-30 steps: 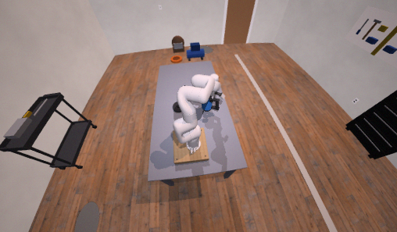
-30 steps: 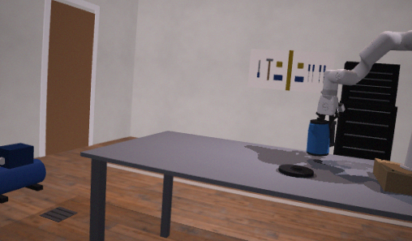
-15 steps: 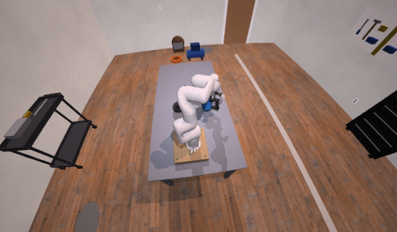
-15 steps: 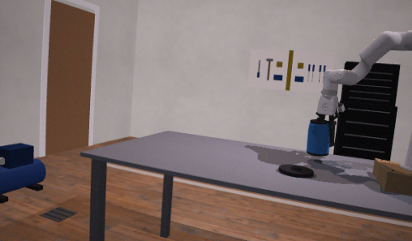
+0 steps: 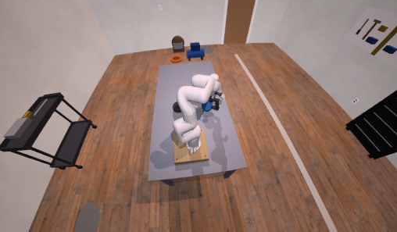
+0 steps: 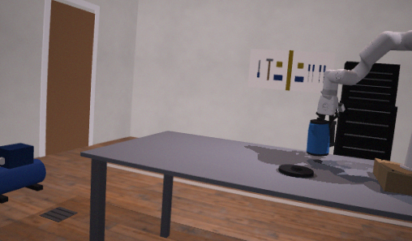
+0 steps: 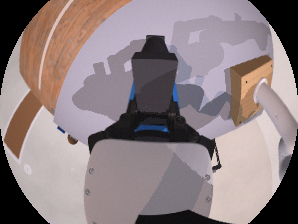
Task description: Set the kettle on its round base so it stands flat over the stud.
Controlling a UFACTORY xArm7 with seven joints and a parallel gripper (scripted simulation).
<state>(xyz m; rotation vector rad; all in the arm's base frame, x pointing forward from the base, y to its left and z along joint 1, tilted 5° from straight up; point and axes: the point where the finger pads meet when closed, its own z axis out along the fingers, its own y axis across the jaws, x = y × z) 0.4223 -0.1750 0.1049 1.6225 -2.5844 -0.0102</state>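
Observation:
The blue kettle [image 6: 318, 137] hangs upright, lifted a little above the grey table, beyond and to the right of its base. My gripper [image 6: 332, 122] is shut on the kettle's dark handle bar on its right side. The black round base [image 6: 296, 170] lies flat on the table nearer the camera, apart from the kettle. In the top view the kettle [image 5: 207, 105] shows as a blue patch beside the arm, and the base [image 5: 177, 107] is partly hidden behind the arm. In the wrist view the dark handle [image 7: 153, 83] sits between my fingers, with blue showing at its sides.
The arm stands on a wooden mount [image 5: 190, 151] at the near end of the table [image 5: 198, 118]. The mount also shows as a wooden block at the right in the exterior view [image 6: 392, 174]. A black rack [image 6: 366, 113] stands behind the table.

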